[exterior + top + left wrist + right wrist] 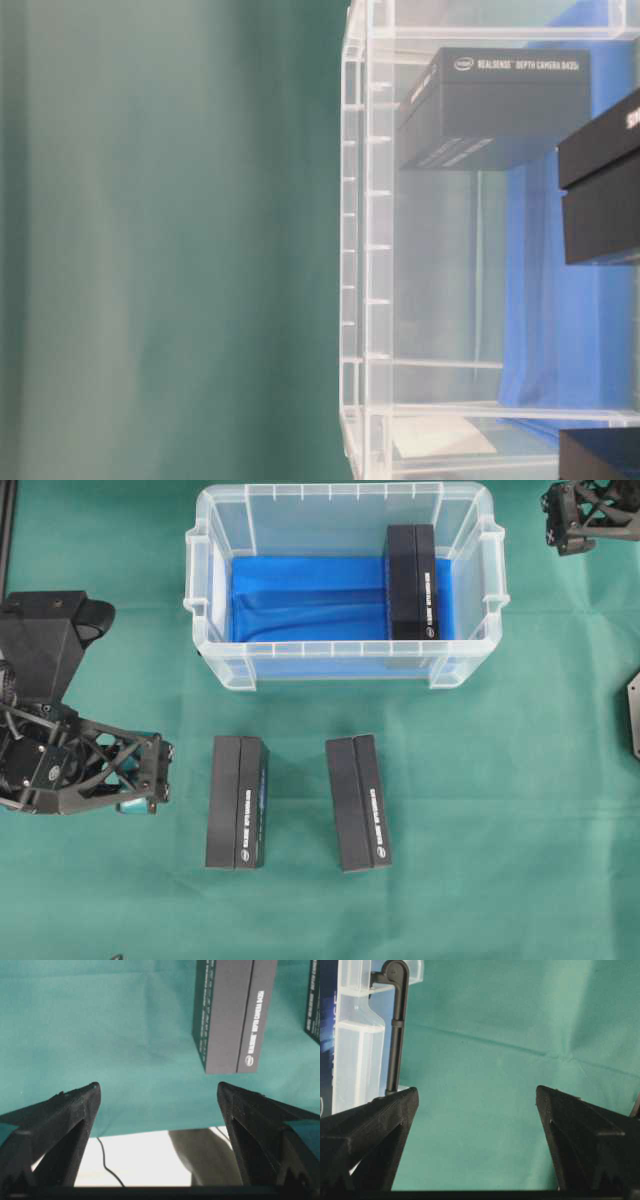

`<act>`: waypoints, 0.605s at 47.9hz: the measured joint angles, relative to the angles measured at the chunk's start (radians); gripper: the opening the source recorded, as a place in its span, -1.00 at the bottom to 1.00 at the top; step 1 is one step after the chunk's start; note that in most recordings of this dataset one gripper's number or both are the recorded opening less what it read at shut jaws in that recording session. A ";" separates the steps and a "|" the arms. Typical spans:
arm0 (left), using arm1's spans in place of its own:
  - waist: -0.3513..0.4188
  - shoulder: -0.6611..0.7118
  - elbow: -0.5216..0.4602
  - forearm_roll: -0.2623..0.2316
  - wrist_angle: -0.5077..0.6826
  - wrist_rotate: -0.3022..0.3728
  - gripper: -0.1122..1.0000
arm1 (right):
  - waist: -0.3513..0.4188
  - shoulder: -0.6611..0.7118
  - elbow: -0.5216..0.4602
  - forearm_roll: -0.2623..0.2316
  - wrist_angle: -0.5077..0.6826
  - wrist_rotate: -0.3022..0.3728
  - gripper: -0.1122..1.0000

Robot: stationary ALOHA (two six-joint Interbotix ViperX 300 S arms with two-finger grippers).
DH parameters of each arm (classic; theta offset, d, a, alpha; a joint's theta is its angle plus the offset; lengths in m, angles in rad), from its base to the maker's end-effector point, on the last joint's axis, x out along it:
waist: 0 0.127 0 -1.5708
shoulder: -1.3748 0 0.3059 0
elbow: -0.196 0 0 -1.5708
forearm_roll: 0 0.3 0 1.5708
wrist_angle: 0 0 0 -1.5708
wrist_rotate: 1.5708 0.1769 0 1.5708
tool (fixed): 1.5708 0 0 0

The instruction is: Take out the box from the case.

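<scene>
**Operator:** Where do your claws stand?

**Robot:** My left gripper [150,780] is spread wide with nothing between its fingers [75,1105], and hangs over bare green cloth [520,810]. My right gripper [477,1095] is spread too, empty, at the far right corner beyond the case [340,665].

**Operator:** And the box?

**Robot:** One black box [412,580] lies inside the case, toward its right-hand side, on the blue lining [300,600]. That is up and well to the right of my left claw. Two more black boxes [237,802] lie on the cloth just right of that claw, apart from each other.

**Operator:** Room to move?

**Robot:** The left part of the case is open. The case's corner [355,1035] sits just left of my right claw; I cannot tell what the thin black rod [395,1030] beside it is.
</scene>
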 measured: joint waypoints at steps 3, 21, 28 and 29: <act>0.009 0.000 0.002 0.000 0.000 0.005 0.97 | -0.002 0.000 0.000 0.000 0.000 0.000 0.88; 0.179 -0.072 0.067 0.002 0.002 0.130 0.97 | 0.000 0.000 0.000 0.000 0.003 -0.002 0.88; 0.298 -0.091 0.077 0.002 0.003 0.268 0.97 | 0.000 0.000 -0.002 0.000 0.003 -0.002 0.88; 0.318 -0.091 0.077 0.002 0.002 0.290 0.96 | 0.000 0.000 0.000 0.000 0.003 -0.002 0.88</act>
